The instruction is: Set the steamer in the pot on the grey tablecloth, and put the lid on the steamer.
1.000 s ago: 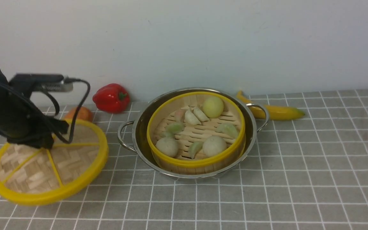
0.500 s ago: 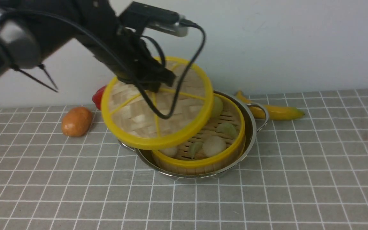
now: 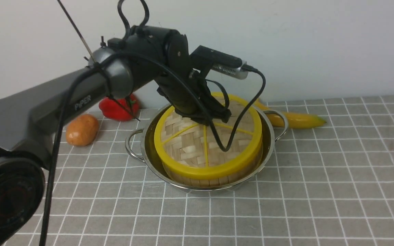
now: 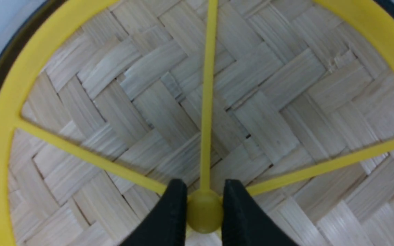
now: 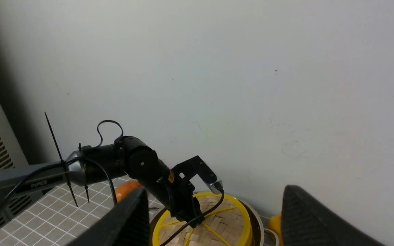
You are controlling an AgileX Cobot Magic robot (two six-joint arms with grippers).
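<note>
The left gripper (image 3: 211, 117) is closed narrowly on the lid (image 3: 206, 145). In the left wrist view its two black fingers (image 4: 171, 213) pinch the small yellow hub (image 4: 204, 212) from either side, both touching it. Three yellow spokes run out from between the fingers across the woven bamboo to the thick yellow rim.

Directly below the fingers, the lid lies on top of the steamer (image 3: 214, 179), and only a strip of the steamer's wooden wall shows beneath the lid's rim on the near side. The far edge is hidden behind the gripper, so the lid may not be fully seated there. The steamer stands inside the pot (image 3: 269, 138), whose steel rim rings it all round and whose loop handles stick out to either side of the fingers. The pot rests on the cloth (image 3: 320, 191).

Left of the fingers and well apart, a pepper (image 3: 116, 108) and an orange fruit (image 3: 82, 130) lie on the cloth. A banana (image 3: 298, 120) lies to the right, behind the pot.

The right gripper (image 5: 214, 189) hangs high above the scene with its fingers (image 5: 125, 222) spread wide and nothing between them.
</note>
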